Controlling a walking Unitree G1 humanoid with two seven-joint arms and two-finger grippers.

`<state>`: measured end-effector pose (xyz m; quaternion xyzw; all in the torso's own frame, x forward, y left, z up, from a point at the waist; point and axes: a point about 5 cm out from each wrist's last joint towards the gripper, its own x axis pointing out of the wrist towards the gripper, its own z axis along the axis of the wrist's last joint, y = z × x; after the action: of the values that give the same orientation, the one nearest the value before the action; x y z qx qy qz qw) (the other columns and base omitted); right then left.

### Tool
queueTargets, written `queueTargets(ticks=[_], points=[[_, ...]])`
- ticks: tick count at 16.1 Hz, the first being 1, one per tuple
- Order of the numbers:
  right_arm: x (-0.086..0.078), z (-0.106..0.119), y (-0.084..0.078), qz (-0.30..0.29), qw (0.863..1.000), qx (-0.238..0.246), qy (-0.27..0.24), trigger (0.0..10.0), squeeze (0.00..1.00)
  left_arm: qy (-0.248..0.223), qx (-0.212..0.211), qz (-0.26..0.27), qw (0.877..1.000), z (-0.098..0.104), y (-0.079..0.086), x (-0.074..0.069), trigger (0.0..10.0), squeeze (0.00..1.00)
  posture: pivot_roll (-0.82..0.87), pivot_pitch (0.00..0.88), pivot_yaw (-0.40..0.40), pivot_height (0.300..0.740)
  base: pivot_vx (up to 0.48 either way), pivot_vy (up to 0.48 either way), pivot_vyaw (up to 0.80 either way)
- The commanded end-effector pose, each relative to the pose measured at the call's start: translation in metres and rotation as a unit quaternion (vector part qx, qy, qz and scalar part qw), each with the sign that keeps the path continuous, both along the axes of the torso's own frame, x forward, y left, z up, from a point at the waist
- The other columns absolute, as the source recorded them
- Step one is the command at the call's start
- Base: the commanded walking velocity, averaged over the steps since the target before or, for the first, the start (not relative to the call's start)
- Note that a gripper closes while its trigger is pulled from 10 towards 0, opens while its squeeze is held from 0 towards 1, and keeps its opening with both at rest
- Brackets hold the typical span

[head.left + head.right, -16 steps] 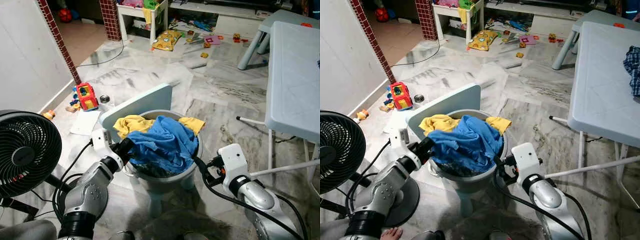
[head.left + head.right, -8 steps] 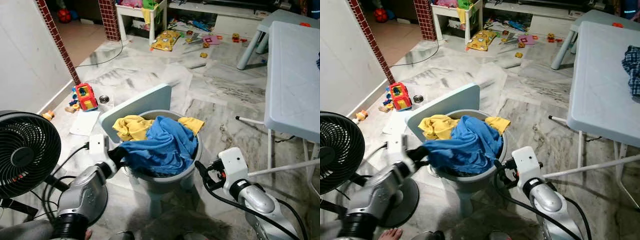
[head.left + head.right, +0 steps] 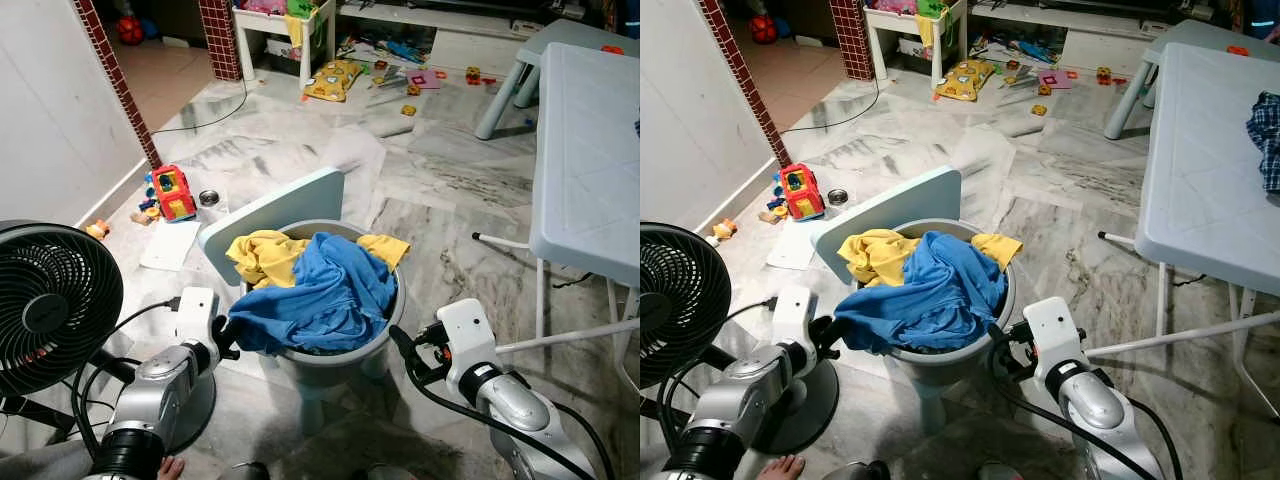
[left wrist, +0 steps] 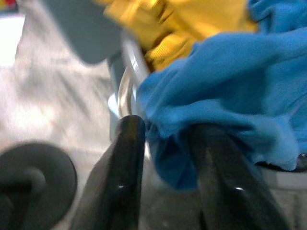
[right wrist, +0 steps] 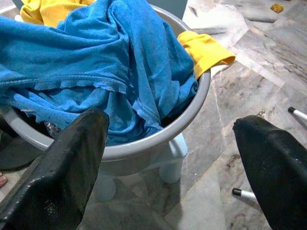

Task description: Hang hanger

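A grey basin (image 3: 396, 308) stands on a small pale blue seat just ahead, heaped with a blue garment (image 3: 325, 290) and a yellow garment (image 3: 262, 255). My left gripper (image 3: 228, 336) is at the basin's left rim, shut on the blue garment's edge, which is stretched out over the rim. In the left wrist view the blue garment (image 4: 216, 91) is bunched between the two fingers (image 4: 125, 158). My right gripper (image 3: 400, 346) hovers low by the basin's right side, open, with nothing in it; its fingers (image 5: 62, 167) stand wide apart before the basin (image 5: 192, 112).
A pale blue board (image 3: 275, 205) leans behind the basin. A black fan (image 3: 50, 305) stands at the left and a white folding table (image 3: 590, 150) at the right. A toy truck (image 3: 172, 192) and scattered toys lie farther off. A person's toes (image 3: 785, 465) show below.
My left gripper has drawn back toward me and to the left, dragging the blue garment's edge out over the basin rim. The right gripper has sunk slightly.
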<state>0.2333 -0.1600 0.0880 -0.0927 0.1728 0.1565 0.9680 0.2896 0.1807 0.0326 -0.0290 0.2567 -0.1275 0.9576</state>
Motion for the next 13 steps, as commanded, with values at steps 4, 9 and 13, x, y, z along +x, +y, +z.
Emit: queueTargets(ticks=[4, 9, 13], points=[[0.0, 0.003, 0.001, 0.0, 1.0, -0.004, -0.003, 10.0, 0.0, -0.059, 0.09, -0.04, 0.993, 0.011, 0.001, -0.007, 10.0, 0.0, -0.21, 0.115, 0.027, 0.74, 0.0, 0.0, 0.0], [0.0, 0.001, 0.004, 0.005, 1.0, -0.002, 0.001, 10.0, 0.0, -0.063, 0.137, -0.047, 0.987, 0.012, 0.011, -0.046, 10.0, 0.72, -0.18, 0.119, 0.019, 0.74, 0.0, 0.0, 0.0], [0.002, 0.001, 0.004, 0.007, 1.0, -0.002, 0.001, 10.0, 0.0, -0.077, 0.191, -0.096, 0.974, 0.017, 0.005, -0.067, 10.0, 1.0, -0.17, 0.12, 0.018, 0.74, 0.0, 0.0, 0.0]])
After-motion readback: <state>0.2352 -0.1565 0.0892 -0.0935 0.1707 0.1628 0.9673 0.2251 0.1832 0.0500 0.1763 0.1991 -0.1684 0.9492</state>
